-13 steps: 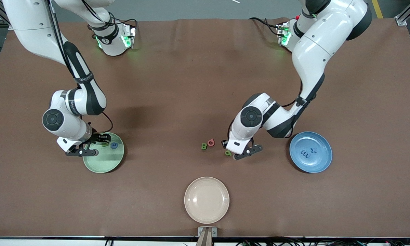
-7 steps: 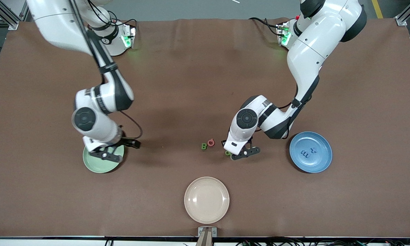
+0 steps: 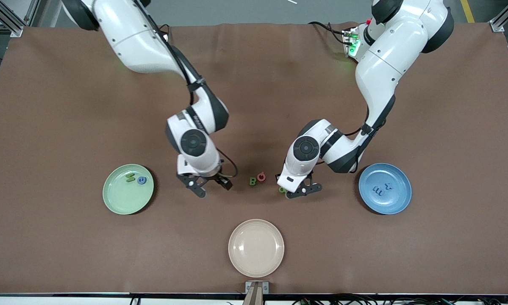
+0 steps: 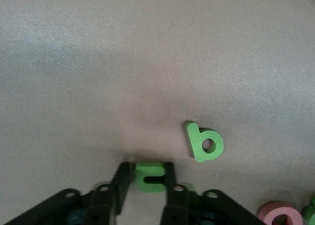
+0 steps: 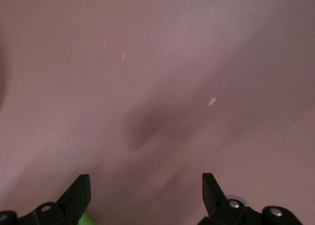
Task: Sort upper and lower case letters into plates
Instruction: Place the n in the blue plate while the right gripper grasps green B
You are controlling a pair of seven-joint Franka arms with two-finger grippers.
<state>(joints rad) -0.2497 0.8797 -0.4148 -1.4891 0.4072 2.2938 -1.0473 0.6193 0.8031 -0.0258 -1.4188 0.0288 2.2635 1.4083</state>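
My left gripper [image 4: 145, 178] has its fingers clenched across a small green letter [image 4: 149, 176] on the surface, blue plate [image 3: 385, 188] off to my left; my right gripper [image 3: 207, 186] hangs with fingers spread, holding nothing.

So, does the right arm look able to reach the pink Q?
Probably yes: the right gripper, fingers open, hangs over the table with nothing between it and the letters. The green B lies tight beside the pink Q, so a clean grasp may be awkward.
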